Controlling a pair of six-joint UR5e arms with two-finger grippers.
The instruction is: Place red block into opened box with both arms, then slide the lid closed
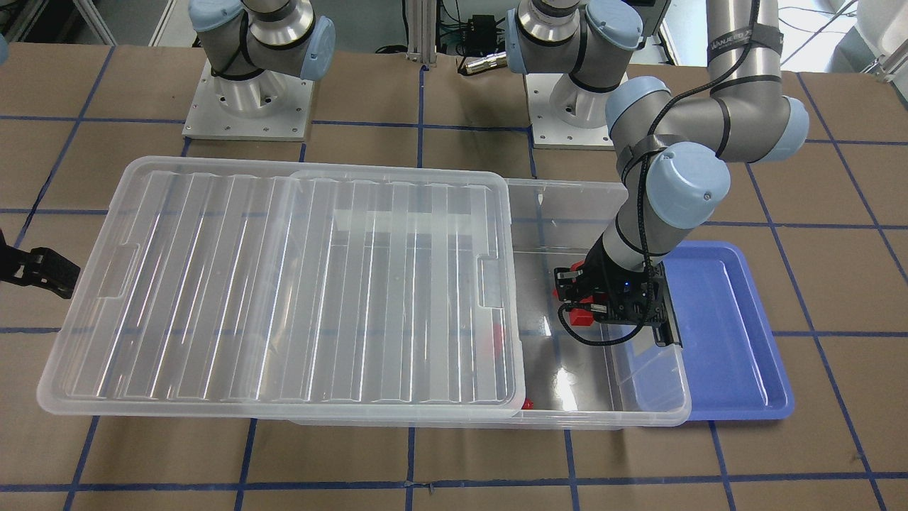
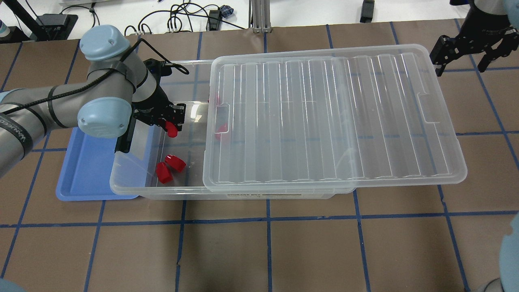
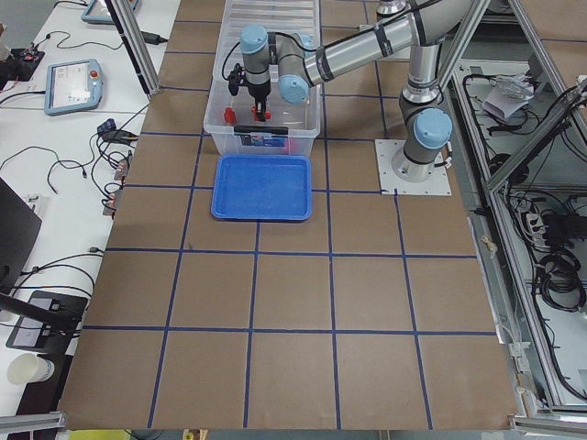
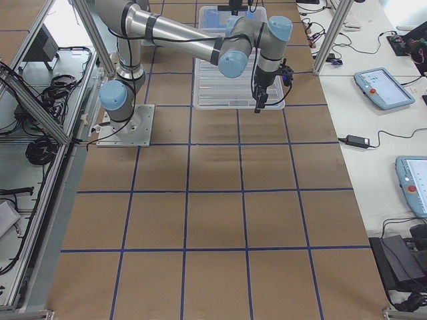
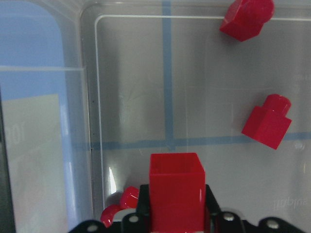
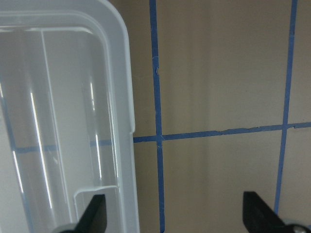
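Note:
My left gripper (image 2: 170, 123) is shut on a red block (image 5: 176, 187) and holds it over the uncovered left end of the clear box (image 2: 121, 187). Two more red blocks (image 2: 175, 162) lie on the box floor below and in front of it, and another shows dimly under the lid's edge (image 2: 221, 132). The ribbed clear lid (image 2: 332, 117) rests on the box, shifted right so it overhangs the box's right end. My right gripper (image 2: 470, 52) is open just past the lid's far right corner, apart from it, with nothing between its fingers (image 6: 97, 213).
A flat blue tray (image 2: 85, 174) lies against the box's left end, under my left forearm. Brown table with blue grid tape lies all around. The two arm bases (image 1: 248, 99) stand on the near side of the box. Cables and equipment line the table's far edge.

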